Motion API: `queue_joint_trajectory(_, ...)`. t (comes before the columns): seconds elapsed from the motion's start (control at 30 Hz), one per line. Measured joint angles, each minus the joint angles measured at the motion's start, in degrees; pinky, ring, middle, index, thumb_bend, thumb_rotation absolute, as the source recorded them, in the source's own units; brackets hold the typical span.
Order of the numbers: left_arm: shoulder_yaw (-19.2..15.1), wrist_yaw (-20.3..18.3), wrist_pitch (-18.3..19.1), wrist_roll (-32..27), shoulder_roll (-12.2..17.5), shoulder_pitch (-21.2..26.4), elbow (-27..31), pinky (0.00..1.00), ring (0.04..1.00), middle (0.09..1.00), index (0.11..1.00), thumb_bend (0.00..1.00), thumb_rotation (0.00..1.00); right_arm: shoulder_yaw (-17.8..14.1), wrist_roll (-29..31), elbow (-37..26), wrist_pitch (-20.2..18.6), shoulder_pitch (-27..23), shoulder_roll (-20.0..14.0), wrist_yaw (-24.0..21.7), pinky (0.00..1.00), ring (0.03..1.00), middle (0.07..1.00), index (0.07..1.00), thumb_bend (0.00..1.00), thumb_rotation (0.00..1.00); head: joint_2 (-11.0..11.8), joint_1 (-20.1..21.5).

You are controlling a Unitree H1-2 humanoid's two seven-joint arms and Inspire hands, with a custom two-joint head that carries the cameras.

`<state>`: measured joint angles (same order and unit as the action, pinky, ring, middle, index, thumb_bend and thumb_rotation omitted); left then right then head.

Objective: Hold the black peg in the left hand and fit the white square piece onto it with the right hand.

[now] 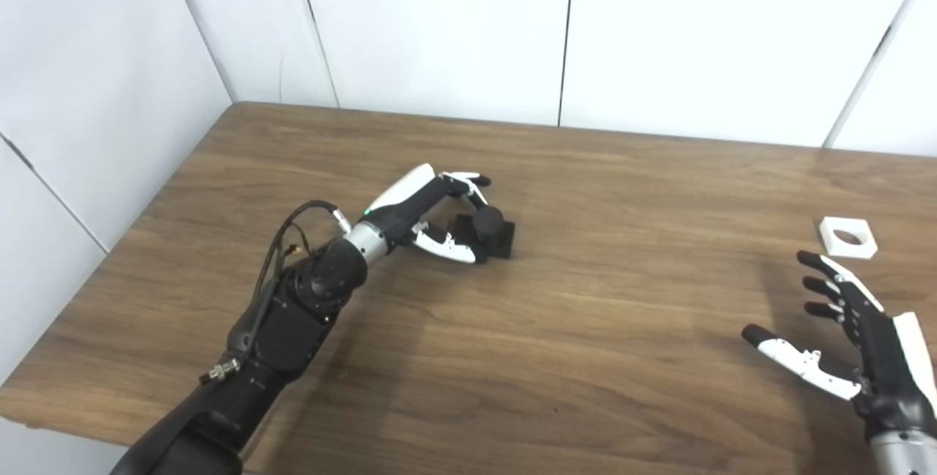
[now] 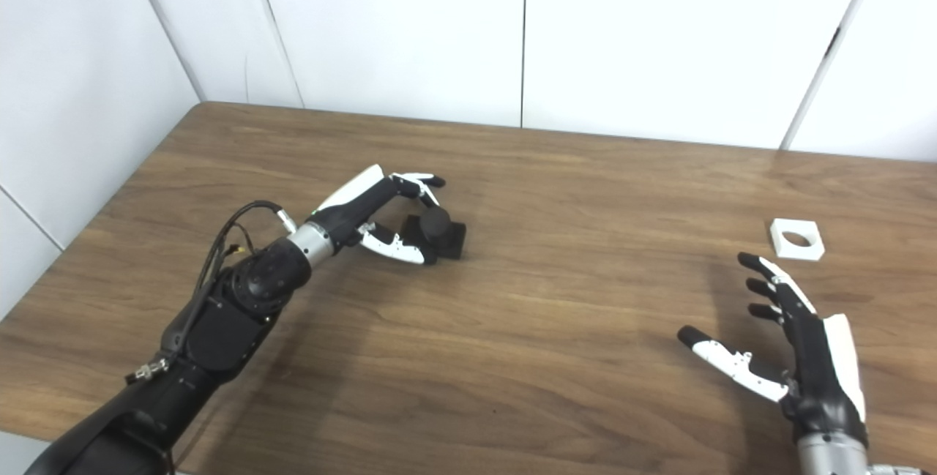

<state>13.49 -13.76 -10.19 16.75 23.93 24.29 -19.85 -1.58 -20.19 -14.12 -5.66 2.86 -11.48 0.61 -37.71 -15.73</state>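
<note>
The black peg (image 1: 488, 230), a round post on a square black base, stands on the wooden table (image 1: 585, 314) left of centre. My left hand (image 1: 439, 215) reaches around it from the left, fingers curled behind the post and thumb in front of the base; whether they press on it is unclear. The white square piece (image 1: 848, 237) with a round hole lies flat at the far right. My right hand (image 1: 849, 336) hovers nearer than the piece, palm facing left, fingers spread, holding nothing.
White wall panels (image 1: 439, 28) stand behind the table and along its left side. The table's near left edge (image 1: 44, 416) runs under my left arm.
</note>
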Motion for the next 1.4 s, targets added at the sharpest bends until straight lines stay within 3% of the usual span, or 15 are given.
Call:
queue_joint_trajectory(0.57, 2.23, -4.36, -2.22, -0.39, -0.05, -1.6, 4.12, 0.87, 0.941, 0.885, 0.492, 0.52, 0.07, 0.39, -0.93, -1.16, -0.22, -0.02, 0.54, 0.01, 0.72, 0.833, 0.892, 0.826, 0.73, 0.37, -1.05, 2.73)
queue_joint_trajectory(0.97, 3.18, -5.11, -2.76, -0.68, -0.35, -2.15, 5.33, 0.86, 0.936, 0.879, 0.491, 0.52, 0.07, 0.73, -1.9, -1.26, -0.23, -0.02, 0.93, 0.02, 0.7, 0.823, 0.894, 0.83, 0.71, 0.35, -1.41, 3.96)
queue_joint_trajectory(1.4, 8.48, -6.68, -5.85, 1.42, -3.02, -2.72, 7.4, 0.93, 0.941, 0.883, 0.492, 0.52, 0.08, 0.98, -4.17, -3.33, -1.3, -0.1, 2.0, 0.09, 0.71, 0.835, 0.899, 0.835, 0.68, 0.34, -2.81, 7.73)
